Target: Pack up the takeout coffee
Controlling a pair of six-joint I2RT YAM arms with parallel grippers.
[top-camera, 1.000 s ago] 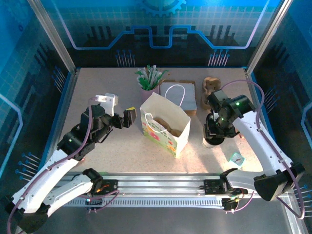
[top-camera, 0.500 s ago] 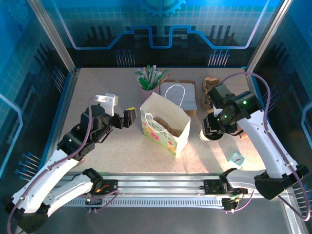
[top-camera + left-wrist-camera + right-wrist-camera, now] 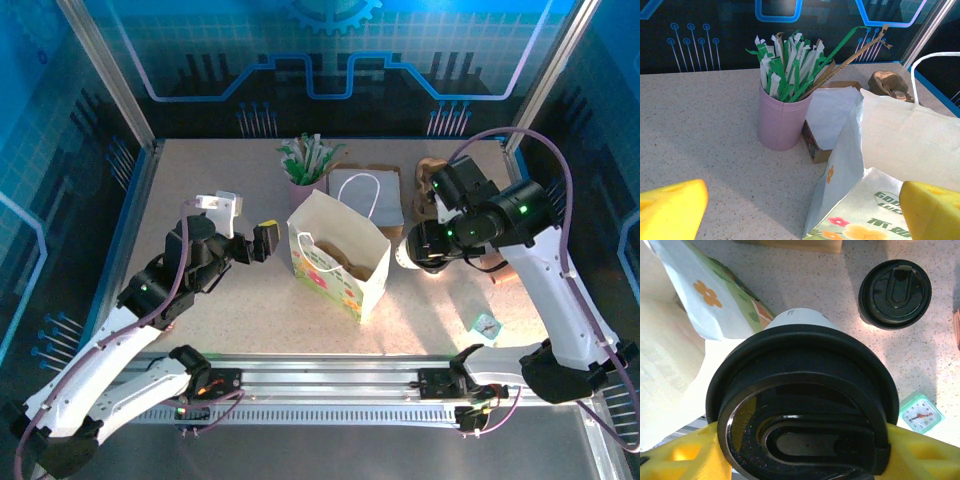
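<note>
The takeout coffee cup (image 3: pixel 799 320) is white with a black lid (image 3: pixel 805 405) on top. My right gripper (image 3: pixel 805 450) is shut on it just under the lid, a yellow finger (image 3: pixel 687 457) on each side. The top view has my right gripper (image 3: pixel 428 245) carrying the cup (image 3: pixel 404 255) above the table, just right of the open flowered paper bag (image 3: pixel 340 262). The bag's edge (image 3: pixel 715 300) lies directly left of the cup. My left gripper (image 3: pixel 250 243) stands open left of the bag (image 3: pixel 890 150), with nothing between its yellow fingers (image 3: pixel 670 210).
A second black-lidded cup (image 3: pixel 895 294) stands on the table below the right arm. A small teal clock (image 3: pixel 486 325) lies at the front right. At the back stand a pink cup of sachets (image 3: pixel 306 180), a flat white bag on a box (image 3: pixel 365 195) and a brown carrier (image 3: pixel 432 175).
My right gripper has lifted the lidded cup off the table and carried it left and back, toward the paper bag. The left arm has not moved.
</note>
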